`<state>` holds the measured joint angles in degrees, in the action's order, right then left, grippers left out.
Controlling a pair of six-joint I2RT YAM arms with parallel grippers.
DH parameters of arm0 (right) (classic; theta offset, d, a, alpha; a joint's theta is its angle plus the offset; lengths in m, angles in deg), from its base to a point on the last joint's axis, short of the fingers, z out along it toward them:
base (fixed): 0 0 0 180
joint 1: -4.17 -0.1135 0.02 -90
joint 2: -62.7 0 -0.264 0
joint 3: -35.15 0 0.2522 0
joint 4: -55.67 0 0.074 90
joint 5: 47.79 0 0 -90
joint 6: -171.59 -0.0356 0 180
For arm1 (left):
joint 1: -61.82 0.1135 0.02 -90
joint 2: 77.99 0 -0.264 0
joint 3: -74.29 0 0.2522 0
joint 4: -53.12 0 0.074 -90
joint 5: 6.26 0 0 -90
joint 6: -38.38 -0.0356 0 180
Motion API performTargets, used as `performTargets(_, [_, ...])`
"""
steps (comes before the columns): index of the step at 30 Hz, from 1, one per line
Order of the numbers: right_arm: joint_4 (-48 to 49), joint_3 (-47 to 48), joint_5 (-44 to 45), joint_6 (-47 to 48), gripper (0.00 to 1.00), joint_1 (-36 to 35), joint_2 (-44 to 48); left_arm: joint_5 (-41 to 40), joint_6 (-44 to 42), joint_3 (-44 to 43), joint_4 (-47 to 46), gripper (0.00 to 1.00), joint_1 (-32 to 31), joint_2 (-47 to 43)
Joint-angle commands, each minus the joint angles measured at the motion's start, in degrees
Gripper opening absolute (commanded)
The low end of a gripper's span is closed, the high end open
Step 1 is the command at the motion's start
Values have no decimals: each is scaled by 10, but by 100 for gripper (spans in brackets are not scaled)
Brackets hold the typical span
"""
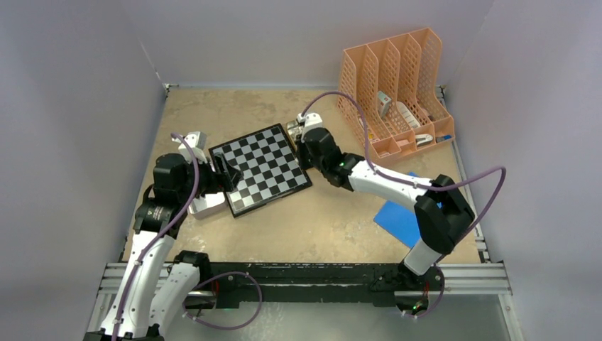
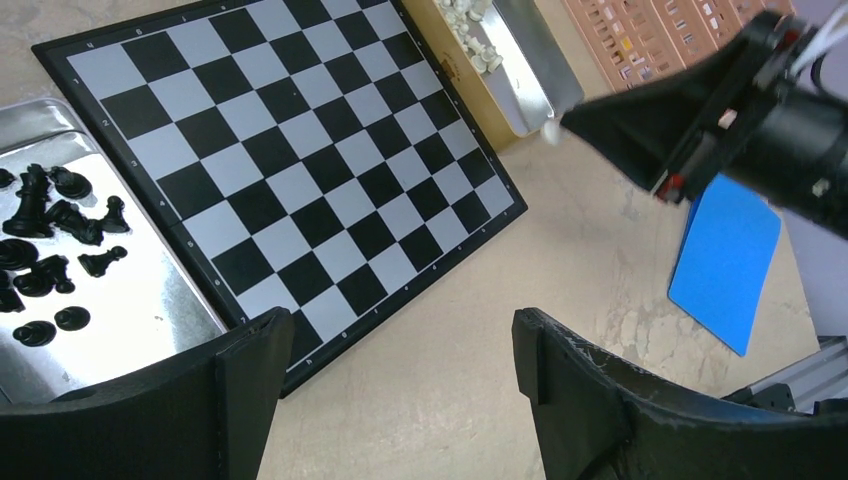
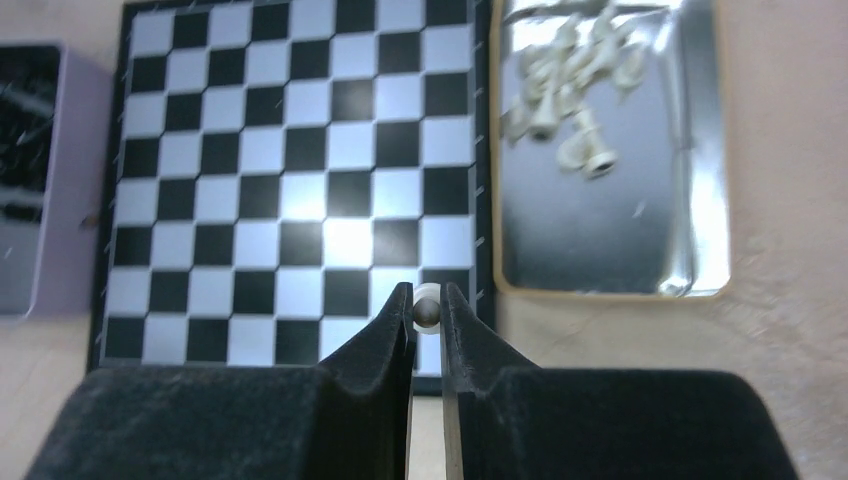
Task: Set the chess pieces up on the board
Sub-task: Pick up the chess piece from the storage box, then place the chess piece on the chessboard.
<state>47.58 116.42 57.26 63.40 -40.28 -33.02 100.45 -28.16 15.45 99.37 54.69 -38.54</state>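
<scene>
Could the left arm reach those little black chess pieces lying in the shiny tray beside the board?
Probably yes. The left gripper hangs open right beside the tray, the black pieces lie loose and uncovered in it, and nothing stands between.

top camera high over the near edge of the table [image 1: 326, 227], facing down across it, left wrist close, slanting across the board [image 2: 290, 160], right wrist close, straight down, board shared by all
</scene>
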Motion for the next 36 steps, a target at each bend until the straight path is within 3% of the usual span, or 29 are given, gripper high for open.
performTargets(1, [32,-37,-21,-25,8,-39,48,-11,9,1,-7,80,2,-8])
performTargets(11, [83,-83,-13,-21,8,-67,62,-14,10,1,-7,80,2,5])
performTargets(36, [154,-106,94,9,7,-108,-34,-47,14,-3,3,79,4,8])
